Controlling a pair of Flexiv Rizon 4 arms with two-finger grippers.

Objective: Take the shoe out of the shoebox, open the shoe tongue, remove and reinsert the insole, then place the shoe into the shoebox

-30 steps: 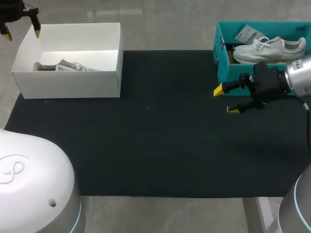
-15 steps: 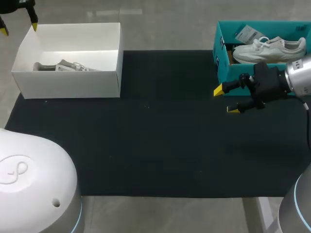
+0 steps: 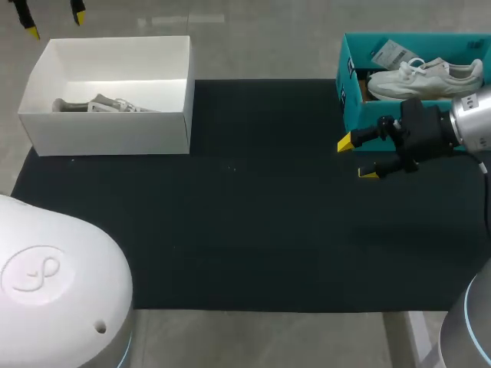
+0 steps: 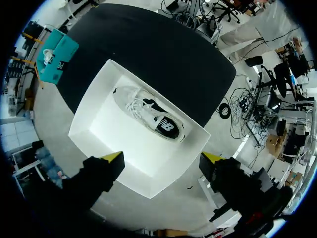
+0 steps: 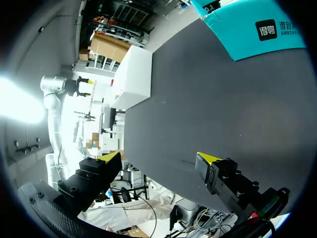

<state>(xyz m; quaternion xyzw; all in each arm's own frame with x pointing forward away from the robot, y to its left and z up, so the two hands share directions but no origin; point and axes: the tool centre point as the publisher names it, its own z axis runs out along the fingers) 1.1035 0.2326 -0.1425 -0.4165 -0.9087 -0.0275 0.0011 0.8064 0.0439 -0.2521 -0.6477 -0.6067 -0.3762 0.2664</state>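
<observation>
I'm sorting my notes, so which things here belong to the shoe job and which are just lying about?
Belongs to the job: white box; shoe with dark patches in it; teal box; white shoe in it; left gripper and right gripper, both open.
Just lying about: black mat; paper tag in the teal box.

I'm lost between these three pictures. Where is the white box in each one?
Head view: the white box sits at the black mat's far left corner.
Left wrist view: the white box lies below the left claw, shoe inside.
Right wrist view: the white box is far ahead of the right claw, across the mat.
Shared landmark: the teal box, at the mat's opposite end.
</observation>
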